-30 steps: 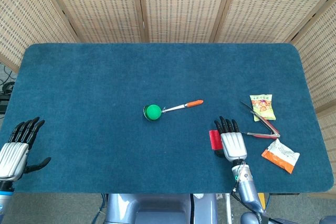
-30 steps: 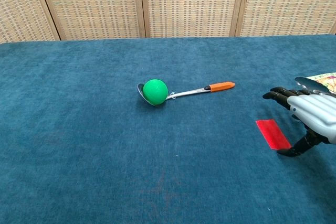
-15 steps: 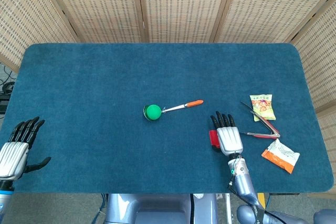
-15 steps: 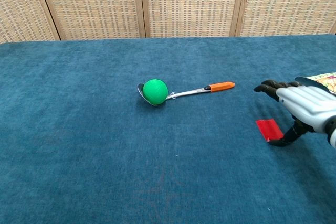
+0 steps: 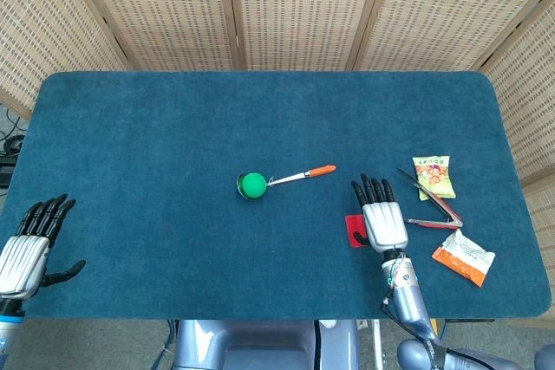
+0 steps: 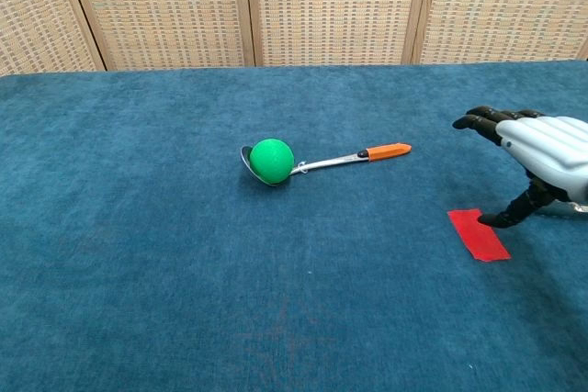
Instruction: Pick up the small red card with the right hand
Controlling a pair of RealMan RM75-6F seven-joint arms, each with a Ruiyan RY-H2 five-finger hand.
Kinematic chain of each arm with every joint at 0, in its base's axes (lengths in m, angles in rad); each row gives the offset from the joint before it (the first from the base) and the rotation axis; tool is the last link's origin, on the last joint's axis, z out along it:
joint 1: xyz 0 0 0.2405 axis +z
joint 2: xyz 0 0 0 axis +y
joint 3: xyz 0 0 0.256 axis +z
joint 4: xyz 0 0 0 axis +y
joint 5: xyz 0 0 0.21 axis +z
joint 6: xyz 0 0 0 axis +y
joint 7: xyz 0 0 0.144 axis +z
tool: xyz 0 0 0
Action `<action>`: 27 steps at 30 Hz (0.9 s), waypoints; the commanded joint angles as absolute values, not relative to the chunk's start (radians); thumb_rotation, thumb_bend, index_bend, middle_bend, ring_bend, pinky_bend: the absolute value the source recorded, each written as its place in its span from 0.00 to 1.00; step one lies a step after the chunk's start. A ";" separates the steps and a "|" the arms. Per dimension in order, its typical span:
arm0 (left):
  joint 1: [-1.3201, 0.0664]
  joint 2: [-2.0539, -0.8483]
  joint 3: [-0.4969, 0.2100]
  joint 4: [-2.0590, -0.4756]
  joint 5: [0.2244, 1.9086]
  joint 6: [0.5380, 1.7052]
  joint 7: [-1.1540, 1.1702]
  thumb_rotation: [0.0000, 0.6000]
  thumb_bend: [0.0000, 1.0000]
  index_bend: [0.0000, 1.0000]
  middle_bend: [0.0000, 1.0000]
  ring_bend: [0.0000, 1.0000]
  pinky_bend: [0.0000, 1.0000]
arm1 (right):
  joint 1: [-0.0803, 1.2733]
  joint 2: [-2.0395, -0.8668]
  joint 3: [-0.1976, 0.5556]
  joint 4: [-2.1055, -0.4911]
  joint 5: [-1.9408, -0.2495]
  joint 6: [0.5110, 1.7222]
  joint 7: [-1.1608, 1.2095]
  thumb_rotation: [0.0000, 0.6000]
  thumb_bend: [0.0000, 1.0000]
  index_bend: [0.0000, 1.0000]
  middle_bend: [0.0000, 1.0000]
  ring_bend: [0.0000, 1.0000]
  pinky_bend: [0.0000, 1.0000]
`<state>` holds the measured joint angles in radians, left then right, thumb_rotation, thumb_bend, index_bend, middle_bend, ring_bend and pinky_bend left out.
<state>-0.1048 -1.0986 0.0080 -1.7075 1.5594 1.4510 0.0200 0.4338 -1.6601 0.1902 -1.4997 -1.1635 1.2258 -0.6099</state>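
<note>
The small red card lies flat on the blue cloth at the front right. In the head view only its left part shows from under my right hand. In the chest view my right hand hovers just right of and above the card, fingers apart and stretched forward, holding nothing. Its thumb points down to the card's far right edge; whether it touches I cannot tell. My left hand hovers open at the table's front left corner, seen only in the head view.
A green ball sits on a spoon with an orange handle mid-table. Right of my right hand lie metal tongs, a yellow-green snack packet and an orange-white packet. The table's front edge is close behind the hand.
My right hand first slid left over the card, covering part of it, then rose and drew back right. The card shows whole and flat again. The left hand stayed still.
</note>
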 commanded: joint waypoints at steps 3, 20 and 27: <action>-0.105 -1.099 0.011 -1.711 1.566 1.452 0.025 1.00 0.22 0.00 0.00 0.00 0.00 | 0.384 -1.623 0.140 -1.558 -1.196 1.283 -0.588 1.00 0.22 0.05 0.00 0.00 0.00; -0.103 -1.099 0.020 -1.718 1.588 1.459 0.027 1.00 0.21 0.00 0.00 0.00 0.00 | 0.332 -1.678 0.082 -1.459 -1.236 1.303 -0.494 1.00 0.23 0.09 0.00 0.00 0.00; -0.104 -1.100 0.020 -1.717 1.586 1.458 0.028 1.00 0.21 0.00 0.00 0.00 0.00 | 0.334 -1.710 0.087 -1.416 -1.241 1.290 -0.479 1.00 0.22 0.10 0.00 0.00 0.00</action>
<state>-0.1040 -1.1003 0.0200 -1.7167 1.5858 1.4574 0.0284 0.3335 -1.7062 0.0853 -1.4197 -1.2417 1.2928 -0.4803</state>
